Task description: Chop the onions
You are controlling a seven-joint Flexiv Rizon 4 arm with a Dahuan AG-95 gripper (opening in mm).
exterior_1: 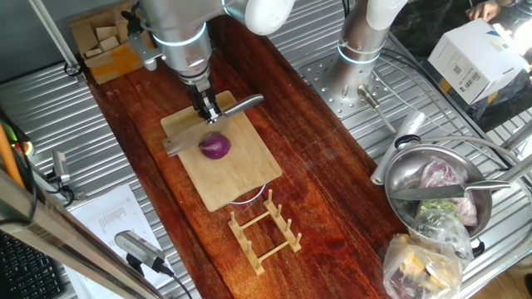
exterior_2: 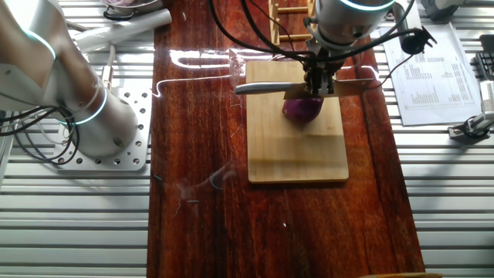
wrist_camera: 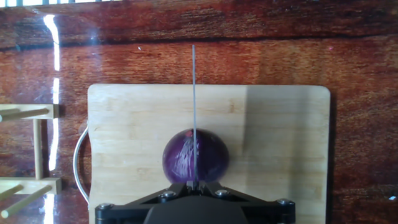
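A small round red onion with glossy dark purple skin lies on the bamboo board. It also shows in the other fixed view and in the hand view. My gripper is shut on a knife and holds it just above the onion. In the hand view the blade runs edge-on down the onion's middle and touches its top. In the other fixed view the gripper holds the knife across the board.
A wooden dish rack stands at the board's near end. A metal bowl with leafy vegetables and a plastic bag sit at the right. A cardboard box of blocks stands at the back left. A second arm's base stands behind.
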